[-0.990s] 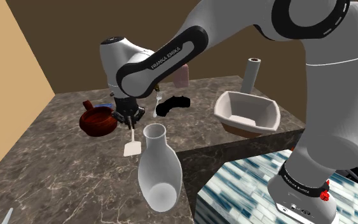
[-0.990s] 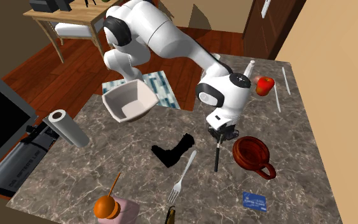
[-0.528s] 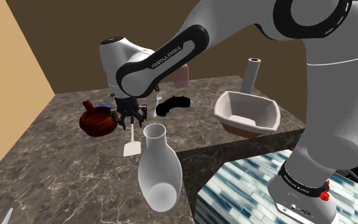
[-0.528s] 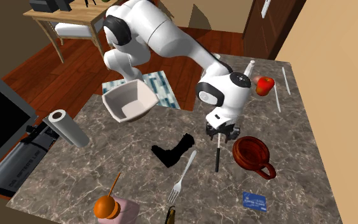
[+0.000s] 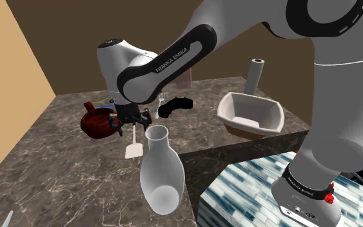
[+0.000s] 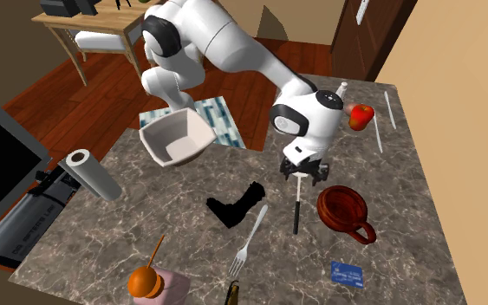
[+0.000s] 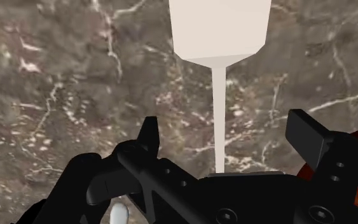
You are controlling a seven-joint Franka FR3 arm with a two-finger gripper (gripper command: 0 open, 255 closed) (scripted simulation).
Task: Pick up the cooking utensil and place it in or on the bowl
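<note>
Hovering released, my end effector point(image 7: 228, 137) straddles the spatula's point(image 7: 219, 86) thin handle without touching it. The spatula lies flat on the counter point(image 7: 63, 83), its long axis running straight ahead to the blade. The white bowl point(image 5: 251, 113) sits well apart, toward the shoulder view's right.

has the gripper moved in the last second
Yes. In the second exterior view the gripper has shifted up the picture, away from the red pot, which stayed put.

Polished veined marble counter point(image 5: 64, 161), matt white spatula point(image 7: 219, 28).
</note>
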